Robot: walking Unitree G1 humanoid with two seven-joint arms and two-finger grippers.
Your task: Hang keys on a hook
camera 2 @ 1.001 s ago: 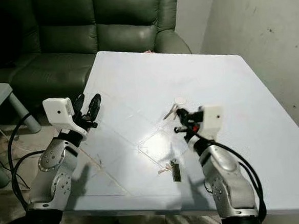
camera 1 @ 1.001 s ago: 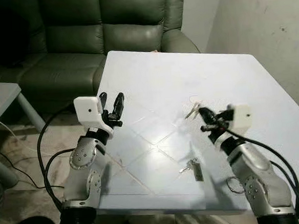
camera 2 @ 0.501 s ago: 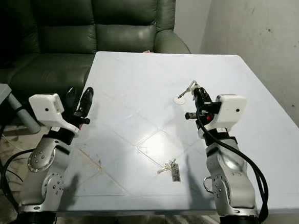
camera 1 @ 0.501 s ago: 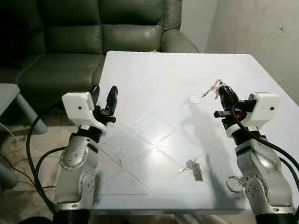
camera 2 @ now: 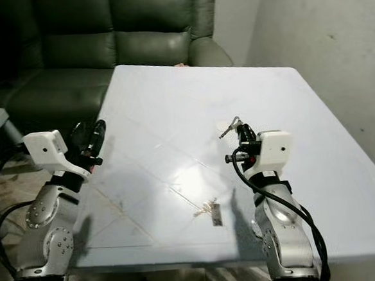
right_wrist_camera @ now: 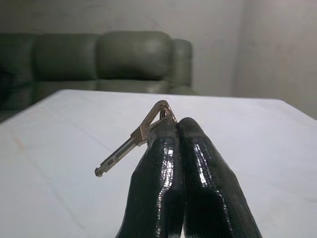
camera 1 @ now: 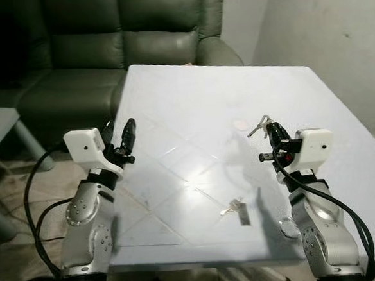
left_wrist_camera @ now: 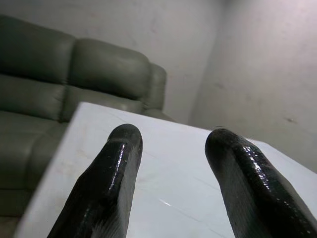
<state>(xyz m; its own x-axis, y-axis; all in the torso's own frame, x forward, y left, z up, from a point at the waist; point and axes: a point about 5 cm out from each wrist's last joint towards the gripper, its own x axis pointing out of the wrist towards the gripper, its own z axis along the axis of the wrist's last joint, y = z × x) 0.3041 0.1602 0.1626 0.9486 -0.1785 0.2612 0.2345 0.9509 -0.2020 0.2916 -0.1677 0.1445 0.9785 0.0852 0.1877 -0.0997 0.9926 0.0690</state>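
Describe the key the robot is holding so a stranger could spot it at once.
On the white table in front of the dark sofa, look to the right gripper, raised above the tabletop. The key sticks out from its shut black fingertips; unlike the other keys lying flat near the table's front edge, it is off the surface.

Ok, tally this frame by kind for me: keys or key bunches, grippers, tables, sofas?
Key sets: 2, the held key and the key bunch on the table
Grippers: 2, left gripper, right gripper
Tables: 2, white table, smaller table at the left
Sofas: 1, green sofa
Total: 7
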